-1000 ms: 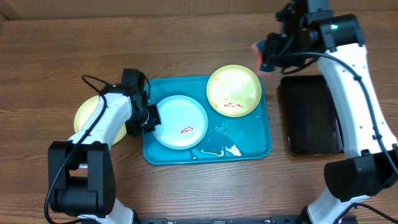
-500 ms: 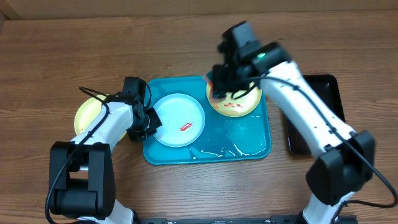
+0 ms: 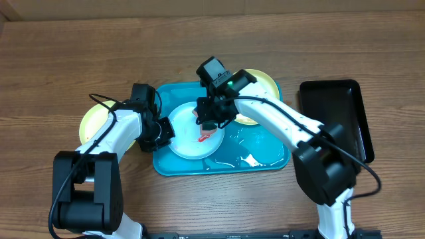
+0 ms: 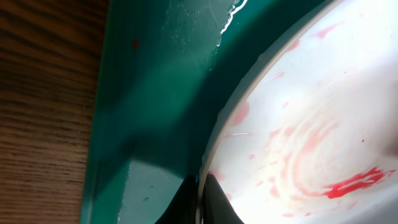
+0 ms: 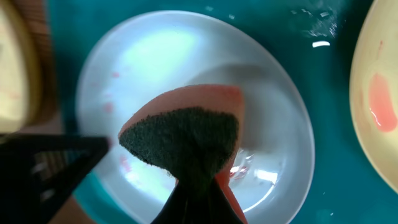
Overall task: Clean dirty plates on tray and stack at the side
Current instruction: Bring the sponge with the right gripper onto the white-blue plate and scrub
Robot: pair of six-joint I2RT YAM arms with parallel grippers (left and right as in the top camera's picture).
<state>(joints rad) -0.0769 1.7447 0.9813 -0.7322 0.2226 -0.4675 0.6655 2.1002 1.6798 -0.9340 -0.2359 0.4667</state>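
Note:
A turquoise tray [image 3: 265, 159] lies mid-table. On it sits a light-blue plate [image 3: 182, 139] with red sauce smears; it also shows in the left wrist view [image 4: 311, 124] and the right wrist view [image 5: 186, 68]. My left gripper [image 3: 161, 133] is shut on this plate's left rim [image 4: 200, 199]. My right gripper [image 3: 207, 121] is shut on an orange sponge with a dark scouring side [image 5: 186, 137] and holds it over the plate. A yellow-green plate [image 3: 262, 85] with red smears sits at the tray's back right, mostly behind my right arm. Another yellow-green plate [image 3: 89, 123] lies on the table left of the tray.
A glossy black tray [image 3: 335, 116] lies at the right of the turquoise tray. Water puddles and white foam [image 3: 249, 159] sit on the turquoise tray's front right. The wooden table [image 3: 66, 53] runs all around.
My right arm has swung from the far right over the yellow-green plate to above the light-blue plate, carrying the sponge. My left gripper has stayed at that plate's rim.

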